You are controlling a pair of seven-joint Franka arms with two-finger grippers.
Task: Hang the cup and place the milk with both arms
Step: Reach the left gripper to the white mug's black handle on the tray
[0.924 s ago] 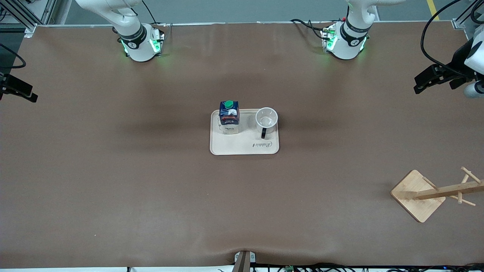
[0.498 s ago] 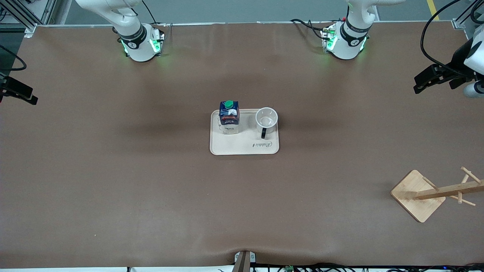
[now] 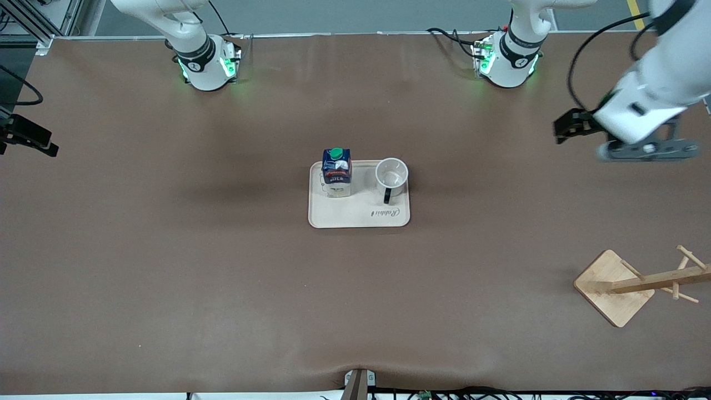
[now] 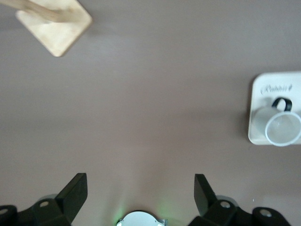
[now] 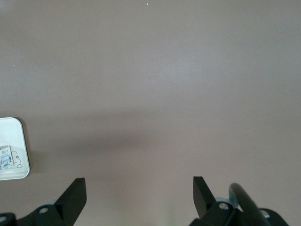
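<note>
The milk [image 3: 336, 169], a dark blue carton with a green cap, stands upright on a cream tray [image 3: 358, 218] at the table's middle. The white cup [image 3: 391, 173] stands upright beside it on the tray, toward the left arm's end, with its black handle pointing at the front camera. The cup also shows in the left wrist view [image 4: 281, 128]. My left gripper [image 3: 647, 150] is open and empty, in the air over bare table toward the left arm's end; its open fingers show in the left wrist view [image 4: 139, 188]. My right gripper [image 3: 28, 139] is open and empty over the right arm's end of the table; its open fingers show in the right wrist view [image 5: 138, 190].
A wooden cup rack [image 3: 639, 283] with pegs stands near the front camera at the left arm's end; its square base shows in the left wrist view [image 4: 54, 26]. A corner of the tray [image 5: 19, 146] shows in the right wrist view. Brown table lies between the tray and the rack.
The left arm has swung in from the table's end toward the tray and come lower. The right gripper has drifted slightly. The milk, cup and rack have not moved.
</note>
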